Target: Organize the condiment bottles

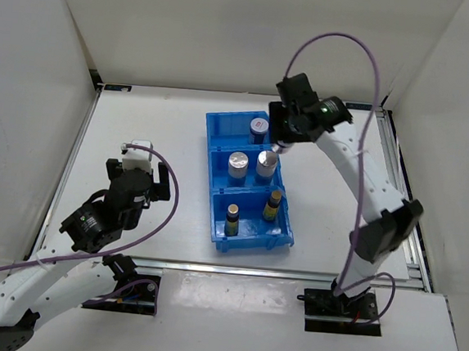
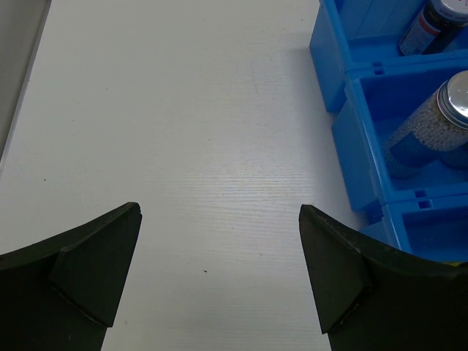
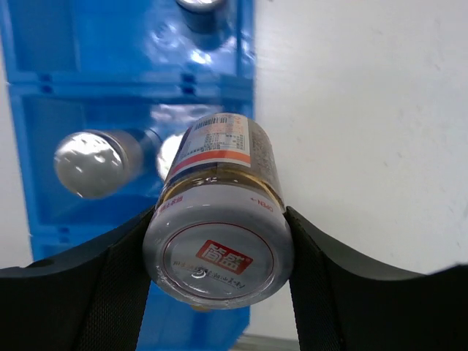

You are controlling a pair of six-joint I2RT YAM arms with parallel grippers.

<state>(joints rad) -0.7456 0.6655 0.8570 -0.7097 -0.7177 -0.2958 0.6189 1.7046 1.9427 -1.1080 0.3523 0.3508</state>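
Gripping a red-marked jar point(image 3: 219, 168), the right tool point(image 3: 219, 256) is hanging over the blue bin point(image 1: 211, 182)'s far-right edge; advising centring it over the far compartment beside the other jar point(image 1: 258, 128) before lowering. Left tool point(image 2: 219, 219) is gaping wide, empty.

Left arm point(image 1: 61, 275) and right arm point(image 1: 366, 175): white links, black joint housings, each trailing a purple cable point(image 1: 339, 37). Left claw point(image 2: 219, 212) and right claw point(image 3: 219, 219): matte black, wedge-shaped fingers. Green light point(image 1: 326, 110) on the right wrist.
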